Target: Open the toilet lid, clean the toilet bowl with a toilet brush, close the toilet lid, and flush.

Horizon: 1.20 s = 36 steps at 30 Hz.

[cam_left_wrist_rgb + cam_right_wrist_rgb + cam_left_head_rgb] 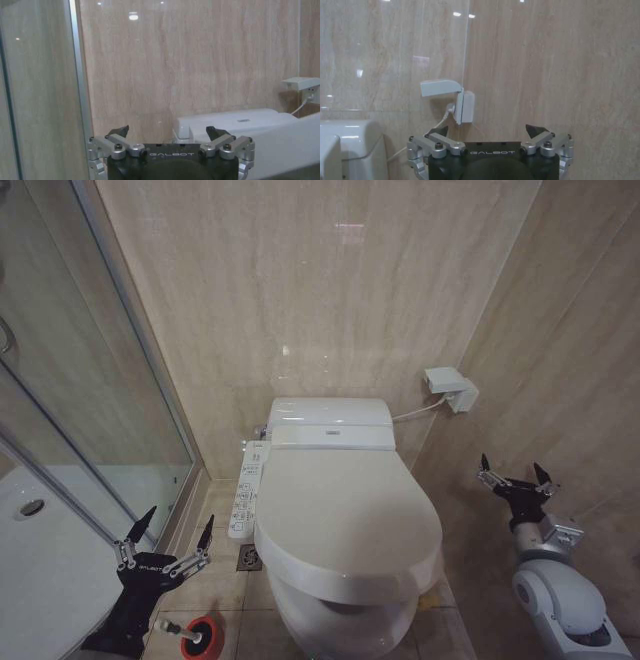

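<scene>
The toilet lid lies shut over the toilet bowl, glossy white, in the middle of the head view. Its edge also shows in the left wrist view, toilet lid. On the floor at the lower left, the white handle of the toilet brush sticks out of a red holder cup. My left gripper hangs open just above the cup, left of the bowl, holding nothing. Beside the wall to the right of the toilet, my right gripper is open and empty. Both show spread fingers in their wrist views, left gripper and right gripper.
A white button panel runs along the toilet's left side, above a floor drain. A glass shower door closes off the left. A wall socket box with a cable sits right of the tank; tiled walls stand close behind and right.
</scene>
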Motion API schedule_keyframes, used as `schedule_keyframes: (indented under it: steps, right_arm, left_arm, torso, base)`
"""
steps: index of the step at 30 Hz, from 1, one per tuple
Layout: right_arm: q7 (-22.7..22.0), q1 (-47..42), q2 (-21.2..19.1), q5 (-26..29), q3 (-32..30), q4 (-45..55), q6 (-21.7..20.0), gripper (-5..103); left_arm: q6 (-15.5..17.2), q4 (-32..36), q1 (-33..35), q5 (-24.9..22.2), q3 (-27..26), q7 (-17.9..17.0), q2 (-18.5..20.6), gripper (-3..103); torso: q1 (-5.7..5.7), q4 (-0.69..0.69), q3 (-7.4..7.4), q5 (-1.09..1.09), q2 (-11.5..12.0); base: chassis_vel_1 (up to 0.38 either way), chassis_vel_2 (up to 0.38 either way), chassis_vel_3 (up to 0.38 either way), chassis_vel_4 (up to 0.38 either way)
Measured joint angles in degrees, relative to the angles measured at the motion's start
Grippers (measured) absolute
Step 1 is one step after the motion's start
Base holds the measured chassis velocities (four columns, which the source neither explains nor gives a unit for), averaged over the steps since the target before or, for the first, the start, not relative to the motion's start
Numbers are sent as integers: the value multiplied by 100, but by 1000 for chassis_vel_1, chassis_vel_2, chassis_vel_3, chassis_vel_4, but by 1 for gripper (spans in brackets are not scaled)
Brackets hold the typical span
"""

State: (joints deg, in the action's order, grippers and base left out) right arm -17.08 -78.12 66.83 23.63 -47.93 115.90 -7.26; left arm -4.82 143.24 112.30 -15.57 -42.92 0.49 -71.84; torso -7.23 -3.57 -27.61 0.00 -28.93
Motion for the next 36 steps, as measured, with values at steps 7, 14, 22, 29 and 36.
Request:
schedule_keyframes:
  steps: [7,14,22,29,36]
  right_arm:
    - [0,72,8,-3,114,-36,6,100]
    - [14,27,19,-10,101,-40,56,100]
    - [155,-106,59,-46,39,-12,160,100]
    - [165,-132,51,-23,-5,37,191,100]
    - [219,-151,42,6,-50,70,270,100]
  left_arm:
    - [0,0,0,0,0,0,0,100]
    - [0,0,0,0,0,0,0,100]
    - [0,0,0,0,0,0,0,100]
    - [0,0,0,0,0,0,0,100]
    - [0,0,0,0,0,0,0,100]
  torso:
    - [-45,1,-65,0,-110]
    - [-97,1,-131,0,-231]
    - [-174,0,-254,0,-432]
    - [-239,1,-356,0,-596]
    - [-267,0,-399,0,-666]
  base:
    - [0,0,0,0]
    - [0,0,0,0]
    - [0,0,0,0]
    - [0,0,0,0]
    - [0,0,0,0]
